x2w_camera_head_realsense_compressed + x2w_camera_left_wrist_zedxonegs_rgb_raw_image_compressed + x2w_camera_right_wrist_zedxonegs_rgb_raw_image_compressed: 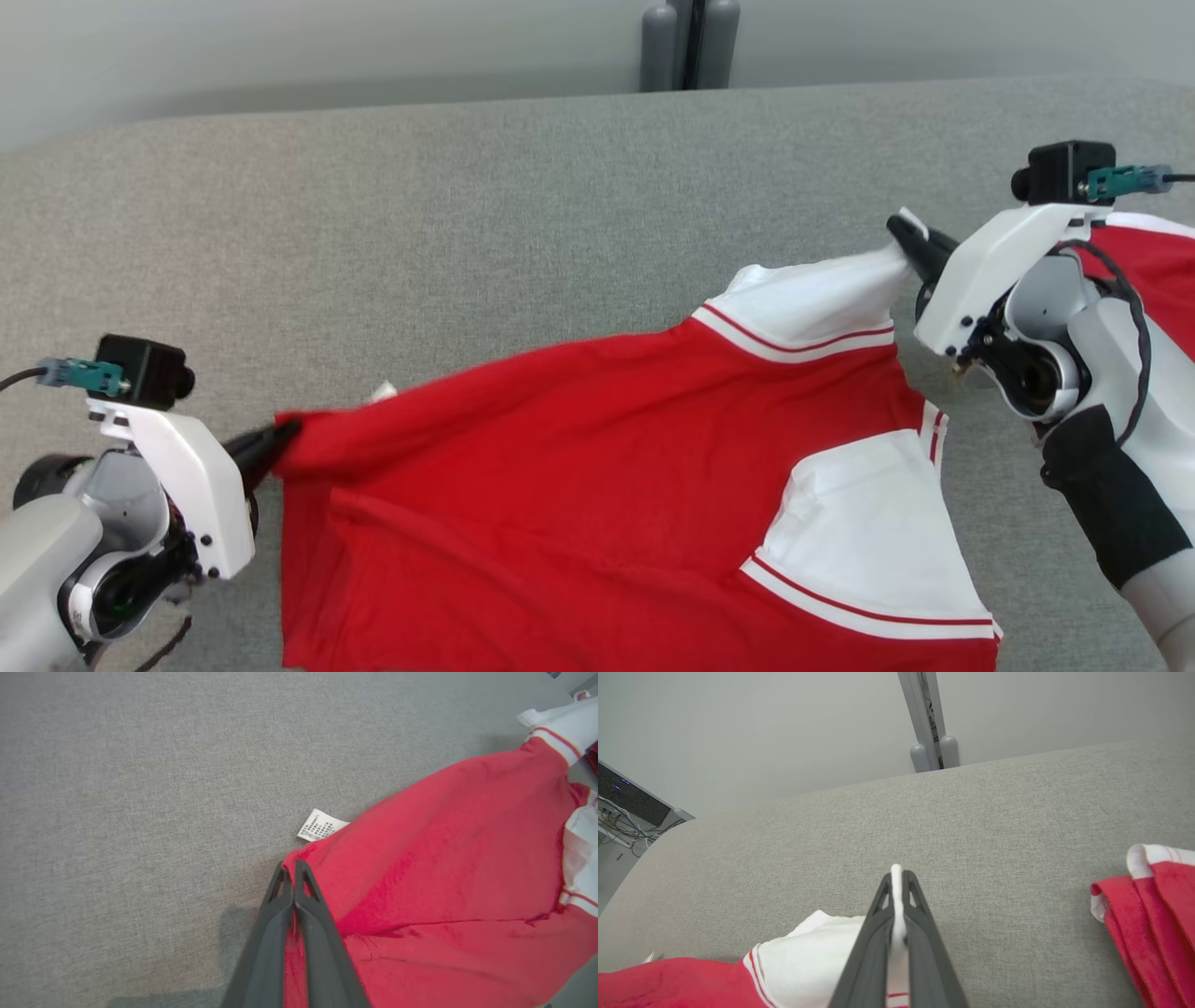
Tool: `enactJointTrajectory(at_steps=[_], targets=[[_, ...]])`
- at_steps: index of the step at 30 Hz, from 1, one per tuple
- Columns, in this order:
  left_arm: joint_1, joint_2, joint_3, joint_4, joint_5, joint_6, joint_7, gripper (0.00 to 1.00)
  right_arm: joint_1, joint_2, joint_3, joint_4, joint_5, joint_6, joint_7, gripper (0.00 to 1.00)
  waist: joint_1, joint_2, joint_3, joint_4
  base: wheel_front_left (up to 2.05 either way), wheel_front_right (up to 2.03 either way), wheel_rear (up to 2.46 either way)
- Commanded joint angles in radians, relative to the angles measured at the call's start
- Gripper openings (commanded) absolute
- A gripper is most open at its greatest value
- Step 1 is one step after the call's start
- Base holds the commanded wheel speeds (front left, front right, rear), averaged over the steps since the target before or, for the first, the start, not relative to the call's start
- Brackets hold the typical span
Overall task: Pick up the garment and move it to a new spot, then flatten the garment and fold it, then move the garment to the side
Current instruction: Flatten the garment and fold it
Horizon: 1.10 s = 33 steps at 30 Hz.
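Observation:
A red garment [597,485] with white sleeves and striped cuffs is held stretched above the grey table [467,215]. My left gripper [285,434] is shut on its red hem corner at the lower left; in the left wrist view the gripper [293,868] pinches red cloth [444,868] beside a white care label [321,825]. My right gripper [904,229] is shut on the white sleeve [822,299] at the upper right; in the right wrist view white fabric [808,956] shows between the closed fingers [896,877].
A second red and white garment [1153,914] lies folded at the table's right, behind my right arm [1148,271]. A grey post [689,42] stands behind the table's far edge. A dark device with cables [626,802] sits off the table's far left.

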Motion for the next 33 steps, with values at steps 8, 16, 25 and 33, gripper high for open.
enactJointTrajectory(at_steps=[8, 16, 25, 33], targets=[[-0.037, 0.019, -0.044, -0.001, -0.126, -0.050, 0.282, 0.00, 0.075, -0.071, 0.058, -0.099, 0.076, 0.000, 0.183, 0.00, 0.0000, 0.0000, -0.063, -0.014, 0.00, 0.00, 0.00], [-0.094, -0.009, -0.075, 0.099, -0.197, -0.089, 0.483, 0.00, 0.133, -0.105, 0.070, -0.178, 0.110, 0.000, 0.330, 0.00, 0.0000, 0.0000, -0.088, -0.031, 0.00, 0.00, 0.00], [-0.096, -0.030, -0.080, 0.184, -0.204, -0.112, 0.505, 0.00, 0.195, -0.110, 0.057, -0.237, 0.120, 0.000, 0.460, 0.00, 0.0000, 0.0000, -0.094, -0.049, 0.00, 0.00, 0.00], [-0.088, -0.043, -0.093, 0.245, -0.198, -0.134, 0.514, 0.00, 0.259, -0.112, 0.011, -0.315, 0.087, 0.000, 0.558, 0.00, 0.0000, 0.0000, -0.092, -0.054, 0.00, 0.00, 0.00]])
